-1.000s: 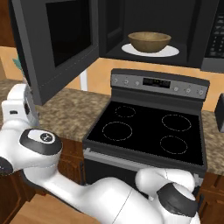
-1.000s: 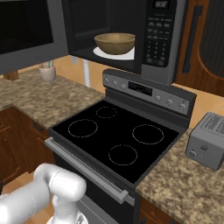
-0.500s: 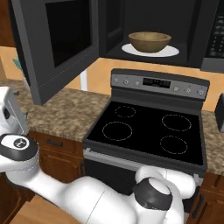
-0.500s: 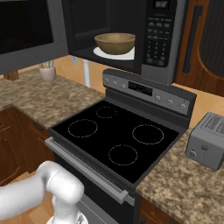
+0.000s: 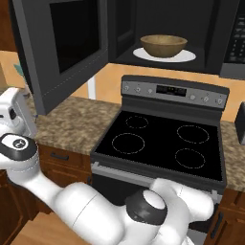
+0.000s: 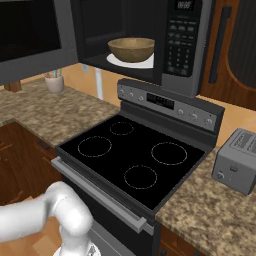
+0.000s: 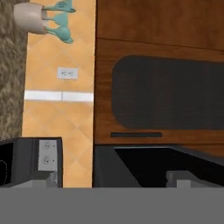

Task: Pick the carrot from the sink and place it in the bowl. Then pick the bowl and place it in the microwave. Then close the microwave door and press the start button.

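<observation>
From my remote station I find the bowl (image 5: 163, 45) seated on the white turntable plate (image 5: 186, 55) inside the microwave (image 6: 145, 40), upright and roughly centred on the plate. I cannot see into the bowl from either base view, so I cannot tell whether the carrot is in it. The microwave door (image 5: 60, 48) stands open, swung out to the left over the granite counter (image 5: 76, 122). The button panel (image 6: 181, 37) sits at the right of the cavity.

The gripper (image 7: 111, 177) appears in the hand view, where its two finger tips (image 7: 46, 178) stand wide apart with nothing between them; the pincer is wide and empty. Ahead of it that view shows a brown cabinet door (image 7: 162, 94) with a dark pane, an orange tiled wall with an outlet (image 7: 68, 73), and a pale utensil holder (image 7: 29, 18) with teal handles, all rolled sideways.

In the left base view the arm (image 5: 81, 210) loops low across the front of the stove (image 5: 162, 143), its hand end raised at the far left beside the open door's lower edge. The black cooktop carries nothing. A grey toaster (image 6: 237, 160) stands on the counter right of the stove.
</observation>
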Controlling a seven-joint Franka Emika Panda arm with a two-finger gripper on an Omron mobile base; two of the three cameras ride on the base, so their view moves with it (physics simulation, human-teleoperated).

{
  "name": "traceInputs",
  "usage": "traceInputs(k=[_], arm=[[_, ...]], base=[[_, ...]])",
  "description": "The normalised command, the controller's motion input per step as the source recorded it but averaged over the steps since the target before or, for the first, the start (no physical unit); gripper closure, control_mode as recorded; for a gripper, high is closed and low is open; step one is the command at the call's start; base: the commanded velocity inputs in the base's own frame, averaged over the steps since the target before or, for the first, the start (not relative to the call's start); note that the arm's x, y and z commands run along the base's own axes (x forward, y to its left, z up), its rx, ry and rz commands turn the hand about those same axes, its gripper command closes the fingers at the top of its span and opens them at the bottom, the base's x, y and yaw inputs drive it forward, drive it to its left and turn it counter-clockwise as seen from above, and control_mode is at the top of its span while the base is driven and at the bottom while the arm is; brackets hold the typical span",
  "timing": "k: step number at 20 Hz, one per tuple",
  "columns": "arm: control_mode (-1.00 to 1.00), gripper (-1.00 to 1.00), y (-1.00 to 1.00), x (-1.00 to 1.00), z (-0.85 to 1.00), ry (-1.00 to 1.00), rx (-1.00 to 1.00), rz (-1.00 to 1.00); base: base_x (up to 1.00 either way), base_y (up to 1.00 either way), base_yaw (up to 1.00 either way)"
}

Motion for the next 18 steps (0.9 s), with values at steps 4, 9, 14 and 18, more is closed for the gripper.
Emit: traceInputs(k=[4, 9, 14, 18], arm=[[-1.0, -1.0, -0.99, 0.07, 0.11, -0.03, 0.03, 0.0], [-1.0, -1.0, -1.0, 0.0, 0.27, -0.06, 0.05, 0.0], [-1.0, -1.0, -1.0, -0.27, 0.44, -0.13, 0.07, 0.0], [-1.0, -1.0, -1.0, -0.42, 0.45, -0.04, 0.11, 0.0]], base=[[0.0, 0.0, 0.0], [0.0, 0.0, 0.0], [0.0, 0.0, 0.0], [0.0, 0.0, 0.0]])
